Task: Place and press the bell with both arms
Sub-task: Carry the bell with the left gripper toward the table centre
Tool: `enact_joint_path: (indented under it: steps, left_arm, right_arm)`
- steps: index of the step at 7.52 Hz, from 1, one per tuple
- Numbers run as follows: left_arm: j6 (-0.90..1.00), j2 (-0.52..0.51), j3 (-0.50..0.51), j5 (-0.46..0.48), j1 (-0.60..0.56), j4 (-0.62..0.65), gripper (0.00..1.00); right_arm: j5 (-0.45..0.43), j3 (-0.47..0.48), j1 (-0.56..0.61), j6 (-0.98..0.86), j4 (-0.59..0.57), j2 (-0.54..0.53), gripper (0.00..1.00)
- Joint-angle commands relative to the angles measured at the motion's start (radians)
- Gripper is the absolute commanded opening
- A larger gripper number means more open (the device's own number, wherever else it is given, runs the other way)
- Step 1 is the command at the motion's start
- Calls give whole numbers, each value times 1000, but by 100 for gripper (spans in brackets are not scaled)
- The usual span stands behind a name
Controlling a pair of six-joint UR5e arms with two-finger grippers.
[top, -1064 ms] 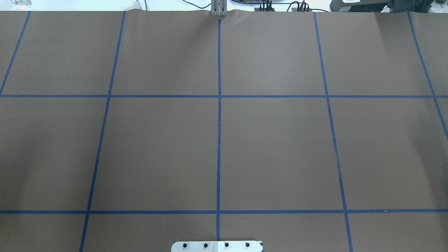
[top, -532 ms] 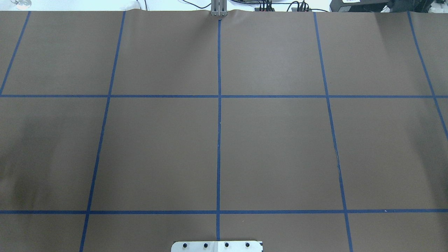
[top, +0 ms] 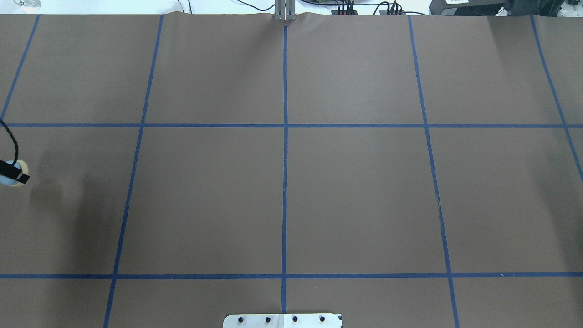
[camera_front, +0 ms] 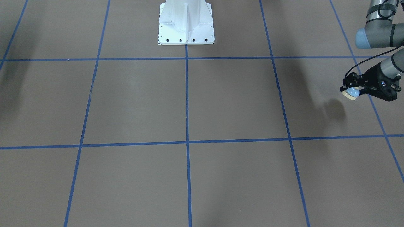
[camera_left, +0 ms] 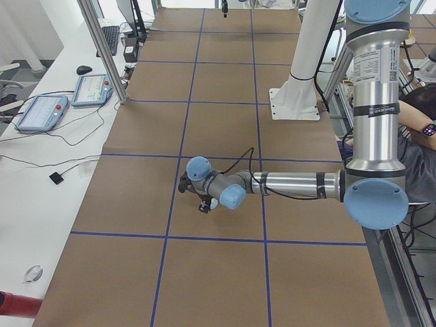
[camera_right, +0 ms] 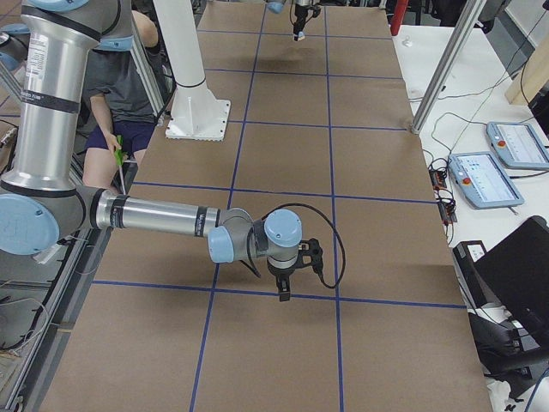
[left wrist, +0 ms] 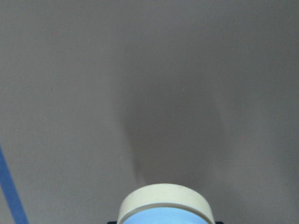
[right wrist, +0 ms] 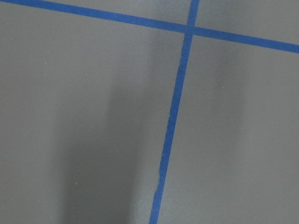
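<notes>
The bell [camera_front: 351,93], light blue with a cream base ring, is held in my left gripper [camera_front: 353,89], which is shut on it a little above the brown table; its shadow falls apart from it. In the overhead view the bell [top: 9,181] and left gripper [top: 14,172] just show at the left edge. The left wrist view shows the bell's base ring [left wrist: 166,201] at the bottom. My right gripper [camera_right: 284,290] hangs low over the table near a tape line, seen only in the exterior right and left views. It is open.
The white pedestal base [camera_front: 186,23] stands at the table's robot side. Blue tape lines [top: 284,182] mark a grid on the brown table [top: 364,196]. A seated person [camera_right: 129,86] is beside the pedestal. Tablets [camera_left: 41,112] and cables lie on the side table.
In the overhead view my left gripper with the bell has come in at the left edge, where earlier only its shadow showed on the table.
</notes>
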Motion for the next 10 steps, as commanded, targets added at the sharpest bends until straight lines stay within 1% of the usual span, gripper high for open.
enact_joint_path:
  steps: [1, 2, 3, 4, 5, 7, 8, 9, 10]
  left_arm:
    - [0, -204, 2, 31, 9, 195, 23]
    - [0, -289, 0, 45, 13, 292, 23]
    - [-6, -381, 3, 86, 36, 397, 23]
    - [-15, -480, 5, 103, 88, 525, 24]
    - [-78, -560, 7, 104, 132, 597, 24]
    - [-304, -700, 43, 133, 272, 613, 24]
    - [-427, -798, 100, 134, 339, 624, 24]
    - [-519, -902, 190, 135, 392, 626, 24]
    - [-570, -985, 280, 135, 418, 626, 25]
  right_arm:
    - [-4, -4, 2, 0, 0, -8, 100]
    - [-6, -5, 2, 0, 0, -10, 100]
    - [-7, -7, 4, 2, -2, -11, 100]
    - [-10, -10, 13, 2, -2, -16, 100]
    - [-16, -10, 19, 2, -2, -16, 100]
    - [-17, -11, 19, 0, -3, -19, 100]
    - [-20, -11, 19, 2, -5, -18, 100]
    - [-20, -11, 22, 2, -6, -18, 100]
    - [-18, -11, 26, 2, -8, -18, 100]
